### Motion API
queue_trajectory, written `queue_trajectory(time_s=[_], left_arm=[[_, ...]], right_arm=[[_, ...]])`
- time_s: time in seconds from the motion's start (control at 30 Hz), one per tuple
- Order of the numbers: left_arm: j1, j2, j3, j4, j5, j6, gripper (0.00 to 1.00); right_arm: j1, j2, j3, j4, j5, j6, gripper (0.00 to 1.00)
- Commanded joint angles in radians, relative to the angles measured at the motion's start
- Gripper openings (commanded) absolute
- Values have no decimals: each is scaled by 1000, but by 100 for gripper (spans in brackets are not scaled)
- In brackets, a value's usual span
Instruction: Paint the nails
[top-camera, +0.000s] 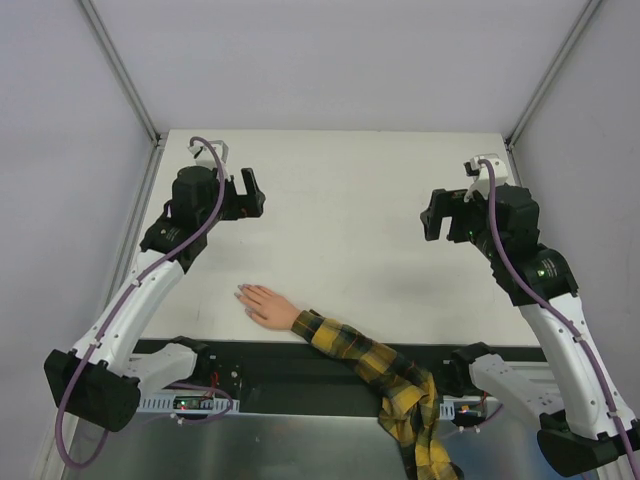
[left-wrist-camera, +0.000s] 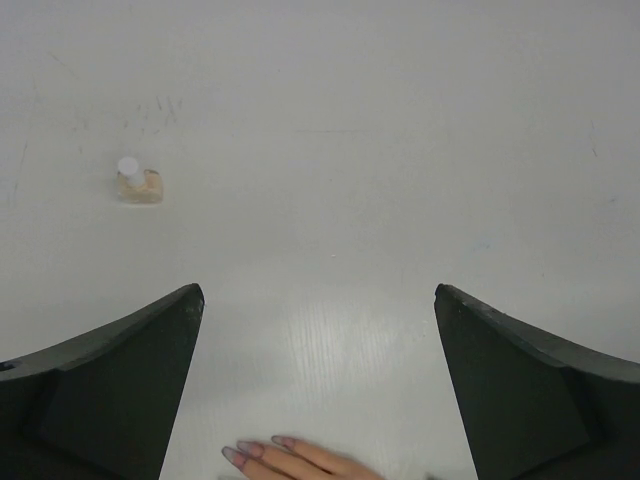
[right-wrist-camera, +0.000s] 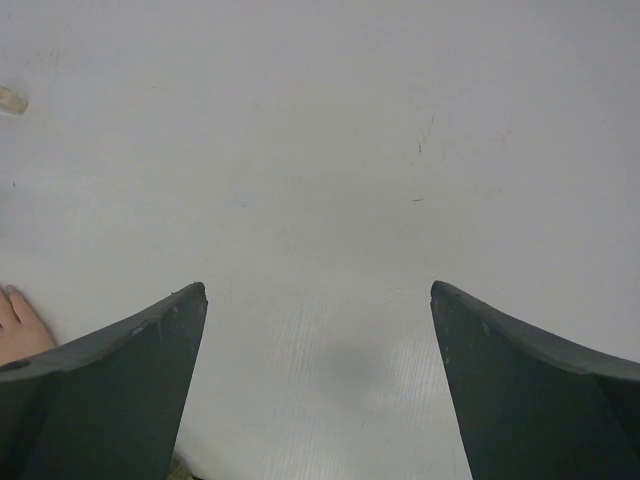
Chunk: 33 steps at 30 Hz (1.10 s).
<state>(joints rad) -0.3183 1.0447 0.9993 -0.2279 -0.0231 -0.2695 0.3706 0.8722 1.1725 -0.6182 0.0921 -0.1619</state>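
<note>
Top external view: we find the hand (top-camera: 262, 303) lying flat on the table (top-camera: 340, 170) at about 8 o'clock from its middle. Its fingers point toward 9 o'clock and the plaid sleeve (top-camera: 365, 357) trails off toward 5 o'clock. The left gripper (top-camera: 254, 195) hangs at 10 o'clock and the right gripper (top-camera: 430, 218) at 3 o'clock, both well apart from the hand. Both are released, jaws spread wide with nothing between them, as the wrist views confirm.

From the left wrist we see the nails (left-wrist-camera: 243, 452) at 6 o'clock, just inside the frame. A small white-capped bottle (left-wrist-camera: 138, 184) stands alone at 10 o'clock, capped and untouched. No brush is in view. The nails look faintly mauve against the skin, yet we cannot tell whether that is polish.

We judge the job barely begun, if at all. The bottle has yet to be picked up and opened, a brush drawn, and each nail coated.
</note>
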Motion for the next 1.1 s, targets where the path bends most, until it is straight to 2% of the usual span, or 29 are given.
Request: queue_trajectory(time_s=[0.0,0.13,0.23,0.3,0.43,0.67,0.93,1.0,1.07], left_arm=[[28,50,67,-76,-80,-3,99],[87,115,120,-108,-80,-43,99],[166,196,169,-125,-3,-59,99],[191,276,205,-134,-21,-47,99],[203,458,378,-181,-78,30,98],[205,791,645,-292,-144,110,84],[205,877,654,-297,-164,107,75],[206,884,641,-294,-161,107,67],[206,894,634,-294,-166,107,67]], right_arm=[[-1,-30,21,17,12,-11,96],[-2,-19,38,6,1,-4,96],[-2,-10,52,-6,-21,-4,96],[-1,-4,46,3,-38,-2,96],[-2,16,59,-12,-57,9,96],[-1,5,59,-18,-117,-22,96],[-1,22,62,-17,-118,-24,96],[-1,40,72,-17,-133,-22,96],[-1,53,75,-18,-141,-21,96]])
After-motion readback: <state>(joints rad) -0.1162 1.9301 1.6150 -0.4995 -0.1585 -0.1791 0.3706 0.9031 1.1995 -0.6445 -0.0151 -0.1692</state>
